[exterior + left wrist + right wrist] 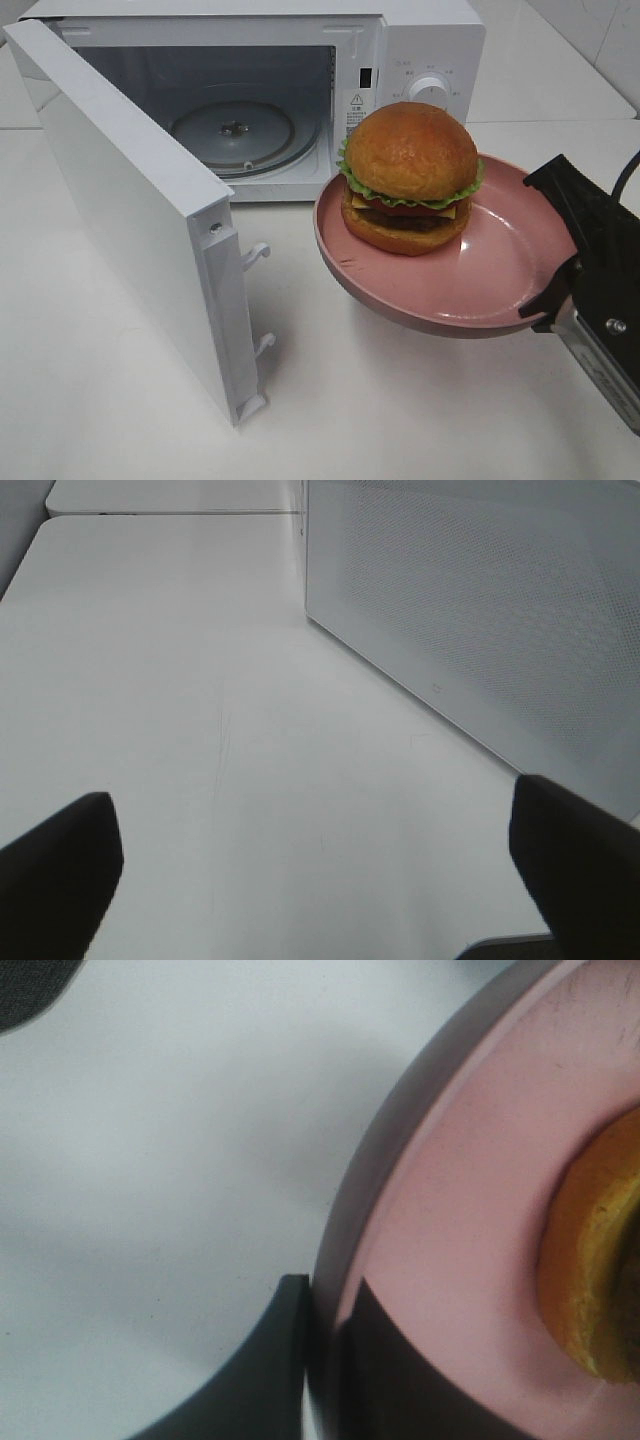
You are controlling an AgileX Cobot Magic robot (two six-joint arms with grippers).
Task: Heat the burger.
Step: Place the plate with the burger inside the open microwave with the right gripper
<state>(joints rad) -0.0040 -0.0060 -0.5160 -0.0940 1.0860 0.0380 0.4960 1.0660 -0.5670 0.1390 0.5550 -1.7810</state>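
The burger (pixel 410 178), with a golden-brown bun, green lettuce and dark patty, sits on a pink plate (pixel 500 270) that hangs tilted above the table, just right of the microwave's open mouth. My right gripper (pixel 552 290) is shut on the plate's right rim; in the right wrist view its fingers (pixel 290 1360) clamp the pink plate's rim (pixel 440 1220), with the burger's bun (pixel 590 1260) at the edge. My left gripper (pixel 310 870) is open over bare table beside the microwave's open door, with nothing between its fingers.
The white microwave (pixel 420 60) stands at the back with its door (pixel 140 220) swung wide to the left and a glass turntable (pixel 235 130) inside. White tabletop (pixel 380 400) lies in front. The microwave's perforated door fills the upper right of the left wrist view.
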